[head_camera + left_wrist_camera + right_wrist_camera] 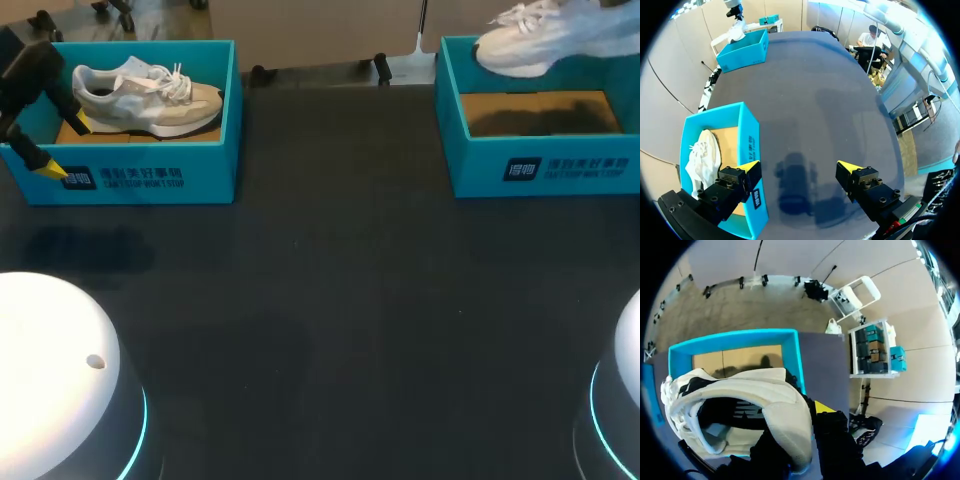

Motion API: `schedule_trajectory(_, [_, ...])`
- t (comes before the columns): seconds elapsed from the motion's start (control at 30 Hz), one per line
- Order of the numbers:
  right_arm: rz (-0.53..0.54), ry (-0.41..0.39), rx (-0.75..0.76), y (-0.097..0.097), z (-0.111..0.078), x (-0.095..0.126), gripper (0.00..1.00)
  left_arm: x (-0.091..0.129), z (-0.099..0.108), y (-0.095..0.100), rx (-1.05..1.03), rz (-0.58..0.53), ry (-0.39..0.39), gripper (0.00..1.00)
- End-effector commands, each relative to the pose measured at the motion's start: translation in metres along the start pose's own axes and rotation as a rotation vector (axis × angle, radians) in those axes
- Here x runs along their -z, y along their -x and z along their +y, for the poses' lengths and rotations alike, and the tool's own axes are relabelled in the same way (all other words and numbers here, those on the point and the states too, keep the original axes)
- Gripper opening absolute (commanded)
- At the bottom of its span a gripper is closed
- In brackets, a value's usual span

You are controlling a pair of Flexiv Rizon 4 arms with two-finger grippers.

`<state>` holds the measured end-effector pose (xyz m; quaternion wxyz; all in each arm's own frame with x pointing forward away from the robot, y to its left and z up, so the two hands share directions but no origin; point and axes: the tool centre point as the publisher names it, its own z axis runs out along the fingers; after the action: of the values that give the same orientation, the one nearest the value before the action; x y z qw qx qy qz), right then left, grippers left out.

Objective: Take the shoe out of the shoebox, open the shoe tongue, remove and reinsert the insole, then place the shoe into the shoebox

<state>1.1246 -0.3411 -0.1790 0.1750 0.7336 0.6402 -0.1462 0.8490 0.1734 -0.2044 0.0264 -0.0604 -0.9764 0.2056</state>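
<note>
A white shoe (525,45) hangs above the right teal shoebox (540,165), whose cardboard floor is bare. In the right wrist view my right gripper (802,417) is shut on the heel of this shoe (740,400), with one yellow tip showing beside the heel and the box (735,337) below. A grey-and-white shoe (145,95) lies inside the left teal shoebox (150,170). My left gripper (66,146) stands open at that box's left front corner, holding nothing. In the left wrist view the left gripper (799,167) has one finger over the box (747,150) with the shoe (702,155) inside.
The dark table (330,300) spreads between the two boxes. Two white robot bases (60,380) sit at the front corners. From the left wrist, the far box (742,47) stands across the table.
</note>
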Motion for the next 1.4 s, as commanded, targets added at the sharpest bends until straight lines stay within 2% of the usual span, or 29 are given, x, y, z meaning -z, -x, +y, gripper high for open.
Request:
schedule_trajectory(0.03, [0.061,0.042,-0.016,0.002,-0.017,-0.02,0.0,0.0,0.0,0.0,0.0,0.001,0.003,1.0])
schedule_trajectory(0.53, [0.078,0.057,-0.005,-0.002,-0.022,-0.022,0.0,0.0,0.0,0.0,0.0,0.001,0.003,1.0])
schedule_trajectory(0.6, [0.11,0.08,0.014,-0.007,-0.021,-0.029,0.0,0.0,0.0,0.0,0.0,0.001,0.003,1.0])
schedule_trajectory(0.73, [0.119,0.055,0.001,-0.018,-0.022,-0.056,0.0,0.0,0.0,0.0,0.0,0.001,0.003,1.0])
schedule_trajectory(0.83, [0.122,0.051,-0.007,-0.02,-0.025,-0.062,0.0,0.0,0.0,0.0,0.0,0.001,0.003,1.0])
schedule_trajectory(1.13, [0.091,0.07,-0.024,-0.027,-0.033,-0.06,0.0,0.0,0.0,0.0,0.0,0.001,0.003,1.0])
schedule_trajectory(1.4, [0.113,0.051,-0.054,-0.022,-0.046,-0.075,0.0,0.0,0.0,0.0,0.0,0.001,0.003,1.0])
